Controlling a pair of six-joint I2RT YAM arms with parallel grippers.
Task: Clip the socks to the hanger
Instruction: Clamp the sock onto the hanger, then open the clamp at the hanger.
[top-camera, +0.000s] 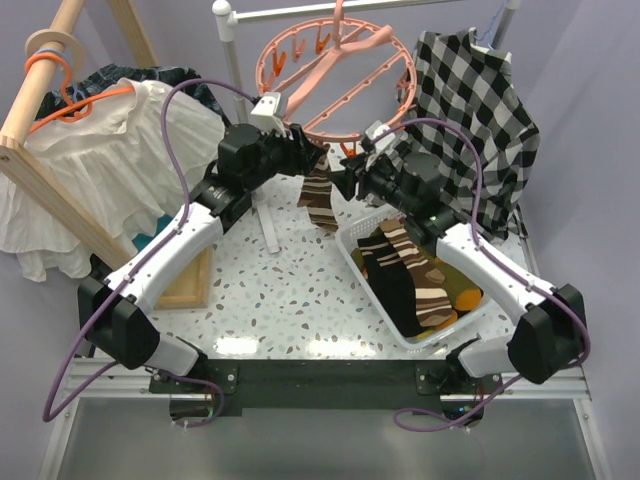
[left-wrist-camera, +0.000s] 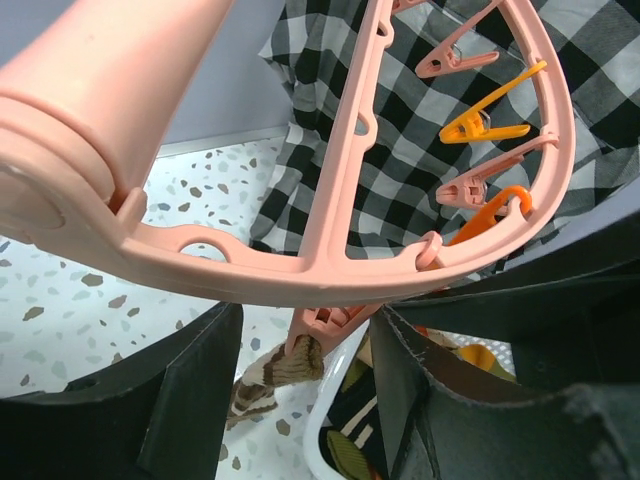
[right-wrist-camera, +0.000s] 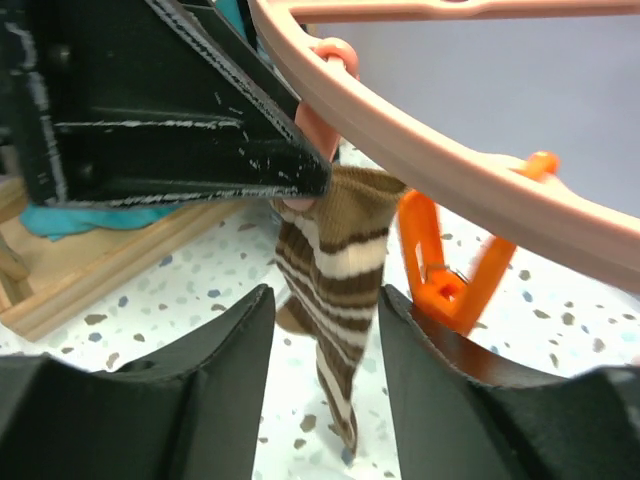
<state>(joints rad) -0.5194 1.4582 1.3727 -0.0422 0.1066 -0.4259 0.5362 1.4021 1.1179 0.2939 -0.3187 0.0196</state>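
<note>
The salmon-pink round hanger (top-camera: 335, 80) hangs at the back centre; its rim crosses the left wrist view (left-wrist-camera: 330, 270) and the right wrist view (right-wrist-camera: 450, 170). A brown striped sock (top-camera: 320, 197) hangs by its cuff from a pink clip (left-wrist-camera: 335, 322) on the near rim. My left gripper (left-wrist-camera: 305, 390) is open, its jaws standing either side of that clip and the sock's cuff (left-wrist-camera: 285, 365). My right gripper (right-wrist-camera: 325, 340) is open, and the sock (right-wrist-camera: 335, 290) hangs just beyond its fingertips. More socks (top-camera: 415, 270), striped, black and olive, lie in a white basket (top-camera: 355, 262).
A black-and-white checked shirt (top-camera: 480, 110) hangs behind the ring at right. An orange coat hanger with a white blouse (top-camera: 100, 160) hangs on a wooden rack (top-camera: 40, 90) at left. An orange clip (right-wrist-camera: 440, 270) dangles beside the sock. A wooden frame (top-camera: 190, 280) lies at the left.
</note>
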